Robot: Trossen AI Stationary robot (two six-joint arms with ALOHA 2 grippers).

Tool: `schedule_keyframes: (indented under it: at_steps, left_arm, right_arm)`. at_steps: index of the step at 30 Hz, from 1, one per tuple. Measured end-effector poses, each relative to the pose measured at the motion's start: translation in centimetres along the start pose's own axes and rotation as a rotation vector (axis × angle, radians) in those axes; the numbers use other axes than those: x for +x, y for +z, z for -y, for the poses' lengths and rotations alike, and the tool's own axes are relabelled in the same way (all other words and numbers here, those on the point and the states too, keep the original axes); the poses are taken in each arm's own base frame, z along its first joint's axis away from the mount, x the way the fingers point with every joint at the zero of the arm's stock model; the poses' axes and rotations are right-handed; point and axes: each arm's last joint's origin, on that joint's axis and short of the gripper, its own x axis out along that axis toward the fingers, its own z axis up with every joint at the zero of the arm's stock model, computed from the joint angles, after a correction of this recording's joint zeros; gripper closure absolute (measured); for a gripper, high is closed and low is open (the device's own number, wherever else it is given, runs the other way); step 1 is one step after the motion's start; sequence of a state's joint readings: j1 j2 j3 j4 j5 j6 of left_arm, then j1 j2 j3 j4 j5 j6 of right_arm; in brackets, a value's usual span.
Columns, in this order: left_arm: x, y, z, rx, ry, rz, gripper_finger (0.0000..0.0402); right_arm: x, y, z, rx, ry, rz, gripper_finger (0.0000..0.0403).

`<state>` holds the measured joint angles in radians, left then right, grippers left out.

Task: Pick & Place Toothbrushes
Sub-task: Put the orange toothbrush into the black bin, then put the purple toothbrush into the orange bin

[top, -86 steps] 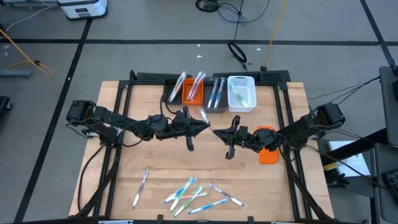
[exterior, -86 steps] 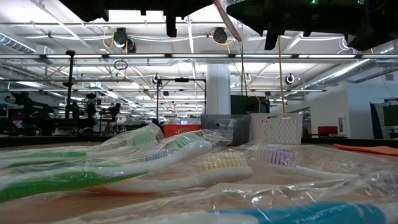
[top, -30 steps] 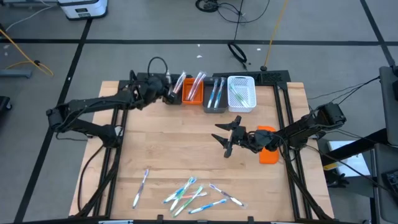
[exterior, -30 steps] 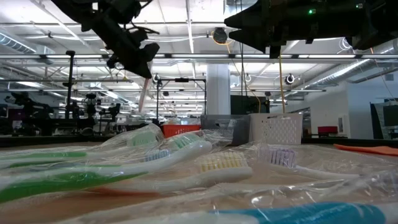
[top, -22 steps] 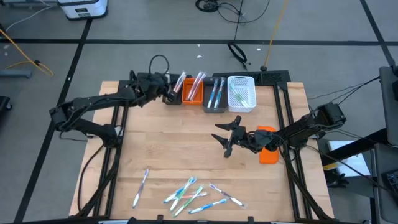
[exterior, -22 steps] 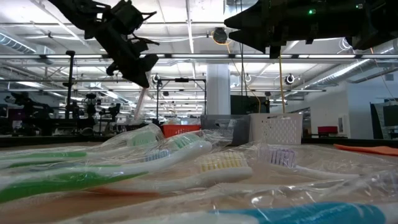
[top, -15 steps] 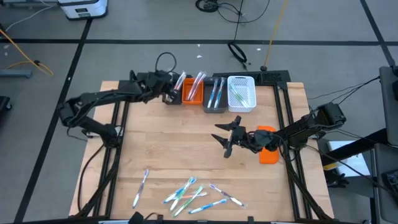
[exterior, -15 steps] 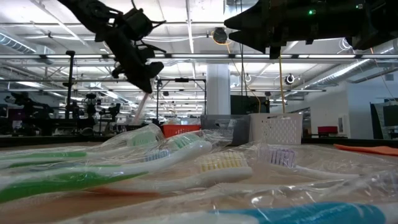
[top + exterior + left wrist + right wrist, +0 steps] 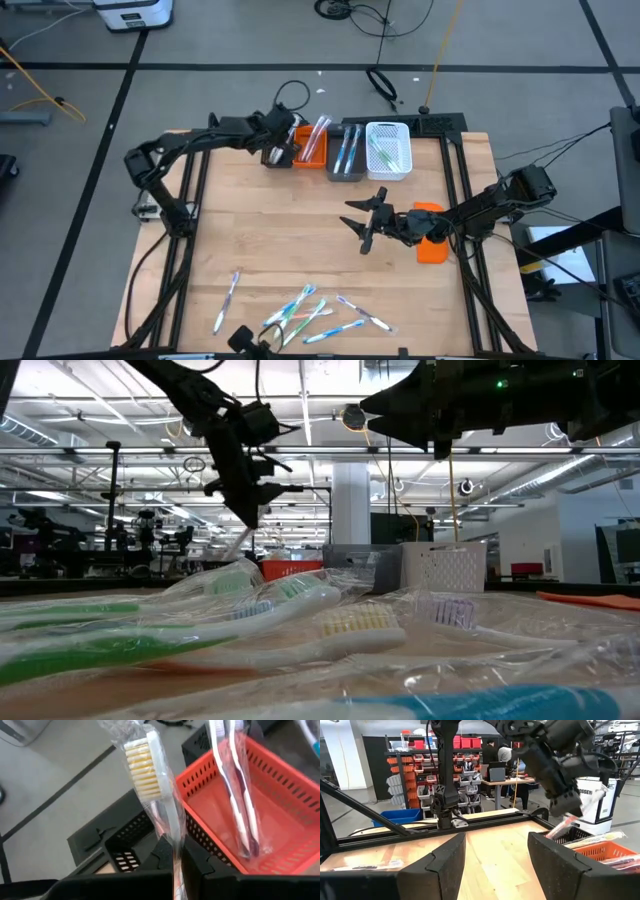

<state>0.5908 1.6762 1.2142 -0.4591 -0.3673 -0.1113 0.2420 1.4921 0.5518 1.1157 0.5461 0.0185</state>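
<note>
Four perforated plastic bins line the far edge of the pale wooden table (image 9: pixel 260 240): a black one (image 9: pixel 127 855), an orange-red one (image 9: pixel 310 150) already holding wrapped brushes, a grey one (image 9: pixel 346 155) and a white one (image 9: pixel 388 150). The left gripper (image 9: pixel 281 143) pinches a clear-wrapped white toothbrush with yellow bristles (image 9: pixel 150 785) above the black and orange bins, having swung in from mid-table. The right gripper (image 9: pixel 362 222), fingers spread and empty, hovers mid-table beside a flat orange block (image 9: pixel 430 236). More toothbrushes (image 9: pixel 305 312) lie loose near the front edge. Grey floor surrounds the table.
</note>
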Motion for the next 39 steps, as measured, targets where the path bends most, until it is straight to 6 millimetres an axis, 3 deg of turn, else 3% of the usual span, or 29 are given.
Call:
schedule_keyframes:
  at_steps: [5, 18, 30, 39]
  left_arm:
    - [1.07, -0.39, 0.26, 0.007, 0.005, -0.04, 0.0394]
    - [1.1, -0.49, 0.19, 0.0, 0.013, -0.052, 0.0382]
    - [1.1, -0.42, 0.21, -0.015, 0.009, -0.045, 0.0252]
    - [1.08, -0.4, 0.2, -0.015, 0.007, -0.043, 0.0212]
  right_arm:
    - [0.0, -0.07, 0.0, -0.004, 0.0, -0.006, 0.0199]
    - [0.0, -0.1, 0.01, -0.008, -0.002, -0.009, 0.0201]
    - [0.0, -0.1, 0.01, -0.008, -0.002, -0.009, 0.0202]
    - [0.0, -0.11, 0.01, -0.01, -0.003, -0.01, 0.0202]
